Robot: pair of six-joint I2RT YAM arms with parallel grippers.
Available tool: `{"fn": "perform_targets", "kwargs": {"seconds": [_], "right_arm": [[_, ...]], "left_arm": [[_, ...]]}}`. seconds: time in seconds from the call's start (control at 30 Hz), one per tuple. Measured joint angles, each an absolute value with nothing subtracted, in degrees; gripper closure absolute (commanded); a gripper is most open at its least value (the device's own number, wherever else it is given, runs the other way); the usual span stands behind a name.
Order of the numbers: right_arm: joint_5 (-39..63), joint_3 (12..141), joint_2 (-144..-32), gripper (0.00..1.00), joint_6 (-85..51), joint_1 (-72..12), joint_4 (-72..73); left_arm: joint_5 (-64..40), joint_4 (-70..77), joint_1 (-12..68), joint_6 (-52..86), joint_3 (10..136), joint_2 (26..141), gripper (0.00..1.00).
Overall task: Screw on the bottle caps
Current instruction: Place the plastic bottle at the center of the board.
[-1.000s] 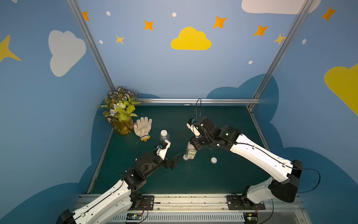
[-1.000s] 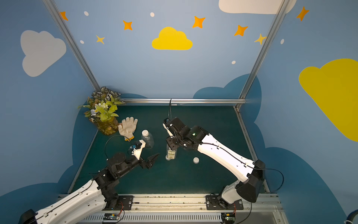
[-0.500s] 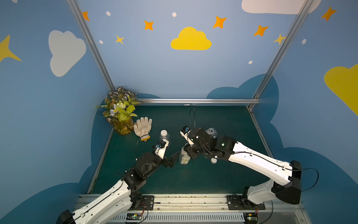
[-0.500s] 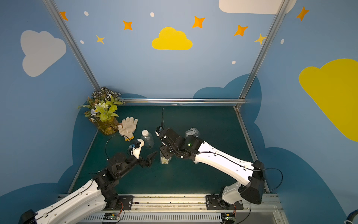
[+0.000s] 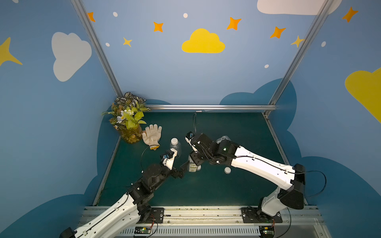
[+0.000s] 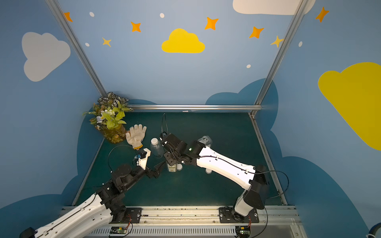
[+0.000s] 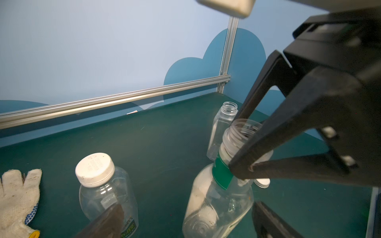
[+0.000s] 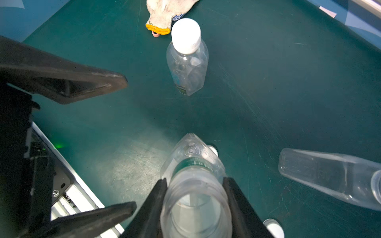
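While my right hand [image 8: 194,180] pinches the threaded neck of the open green-banded bottle [image 7: 218,195], one finger on each side, my left hand [image 5: 183,170] is spread wide and empty just beside that bottle's body. I cannot tell whether a fingertip touches it. Nor can I tell whether the bottle's base rests on the green surface [image 5: 226,189]. One loose white cap [image 6: 179,167] lies on the surface just beside the bottle, on the side away from my left hand. A second loose cap [image 5: 227,170] lies further along, under my right arm. The round bottle [image 8: 188,68] stands upright nearby with its own cap [image 8: 186,35] on, close to the knitted glove [image 5: 152,135]. The flat-sided bottle [image 7: 221,127] stands uncapped beyond my right arm.
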State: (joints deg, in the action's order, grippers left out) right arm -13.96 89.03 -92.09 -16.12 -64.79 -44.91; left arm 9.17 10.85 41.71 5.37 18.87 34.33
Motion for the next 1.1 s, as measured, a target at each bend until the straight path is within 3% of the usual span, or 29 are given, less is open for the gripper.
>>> {"fn": "perform_targets", "kwargs": {"seconds": [0.37,0.57,0.8,1.1], "right_arm": [[-12.80,84.03,-91.98,0.72,-20.29,-67.66,-45.89],[-12.88,83.85,-91.96,0.59,-21.67,-69.06,-45.82],[-12.73,83.88,-91.98,0.37,-22.15,-69.67,-46.06],[-12.53,85.52,-92.23,0.21,-21.63,-69.76,-47.51]], "left_arm": [[12.08,9.63,41.71,5.37,18.87,32.91,0.00],[12.19,9.45,41.71,5.39,18.85,32.62,0.00],[11.81,9.50,41.71,5.37,18.85,32.62,0.00],[11.84,9.50,41.67,5.37,18.22,31.40,0.00]]}}
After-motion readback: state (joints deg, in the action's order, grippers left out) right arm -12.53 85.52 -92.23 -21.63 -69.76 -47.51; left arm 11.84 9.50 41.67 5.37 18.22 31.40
